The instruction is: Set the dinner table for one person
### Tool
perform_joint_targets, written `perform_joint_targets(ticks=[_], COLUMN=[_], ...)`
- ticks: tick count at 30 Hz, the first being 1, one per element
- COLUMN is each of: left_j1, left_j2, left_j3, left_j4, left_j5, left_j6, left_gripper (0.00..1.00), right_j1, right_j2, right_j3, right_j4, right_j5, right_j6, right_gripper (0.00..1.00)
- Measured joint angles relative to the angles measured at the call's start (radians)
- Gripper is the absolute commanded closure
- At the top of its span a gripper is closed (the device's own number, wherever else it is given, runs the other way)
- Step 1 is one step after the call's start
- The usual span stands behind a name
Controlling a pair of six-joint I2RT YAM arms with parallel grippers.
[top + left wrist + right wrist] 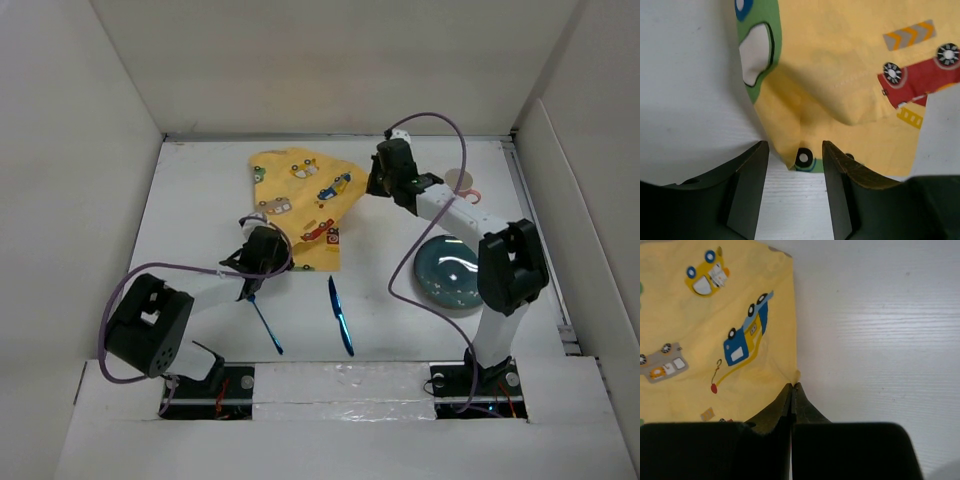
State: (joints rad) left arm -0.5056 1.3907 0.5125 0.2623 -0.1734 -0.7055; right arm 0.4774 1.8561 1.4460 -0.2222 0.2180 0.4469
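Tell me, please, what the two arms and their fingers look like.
Both arms are alike: the left arm and right arm have white tubular links between chunky black joint housings. A thin purple cable loops loosely along each. The fingers are dark, flat, tapering blades with brownish edges. No markings are legible.

The table [190,200] lay bare along its left side and far edge, with room for a tool to pass. The rumpled car-print placemat [300,205] filled the far middle, its near corner between the parted fingers of the left tool [795,145]. A slim blue utensil [265,322] and a broader blue utensil [341,315] lay on the near strip, an open lane between them. A dark glazed plate [445,270] blocked the right side, partly under the right arm [510,265].
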Motion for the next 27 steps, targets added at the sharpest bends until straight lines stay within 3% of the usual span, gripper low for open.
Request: perform_joint_targets(ticks=[3, 6, 7, 15, 20, 23, 27], left_j1=[-0.056, -0.129, -0.153, -0.186, -0.067, 0.079, 0.188], left_j2=[0.076, 0.170, 0.205, 0.275, 0.187, 0.149, 0.198], left_j3=[0.085, 0.185, 0.216, 0.299, 0.345, 0.555, 1.099], left_j4=[-0.047, -0.101, -0.109, -0.147, -0.315, -0.424, -0.565], left_j5=[-0.056, -0.122, -0.148, -0.207, -0.204, -0.190, -0.229], left_j6=[0.002, 0.002, 0.001, -0.002, 0.035, 0.097, 0.194], left_gripper=[0.58, 0.92, 0.99, 1.00, 1.00, 1.00, 1.00], right_j1=[-0.030, -0.043, -0.046, -0.068, -0.105, -0.118, -0.130], right_j2=[-0.057, -0.081, -0.090, -0.105, -0.099, -0.076, -0.049], right_j3=[-0.022, -0.034, -0.039, -0.077, -0.014, 0.140, 0.423], right_j4=[0.029, 0.043, 0.055, 0.073, 0.043, 0.008, -0.034], right_j5=[-0.027, -0.040, -0.052, -0.113, -0.195, -0.240, -0.293], right_j6=[-0.007, -0.010, -0.014, -0.040, -0.051, -0.051, -0.055], right_gripper=[1.00, 1.00, 1.00, 1.00, 1.00, 1.00, 1.00])
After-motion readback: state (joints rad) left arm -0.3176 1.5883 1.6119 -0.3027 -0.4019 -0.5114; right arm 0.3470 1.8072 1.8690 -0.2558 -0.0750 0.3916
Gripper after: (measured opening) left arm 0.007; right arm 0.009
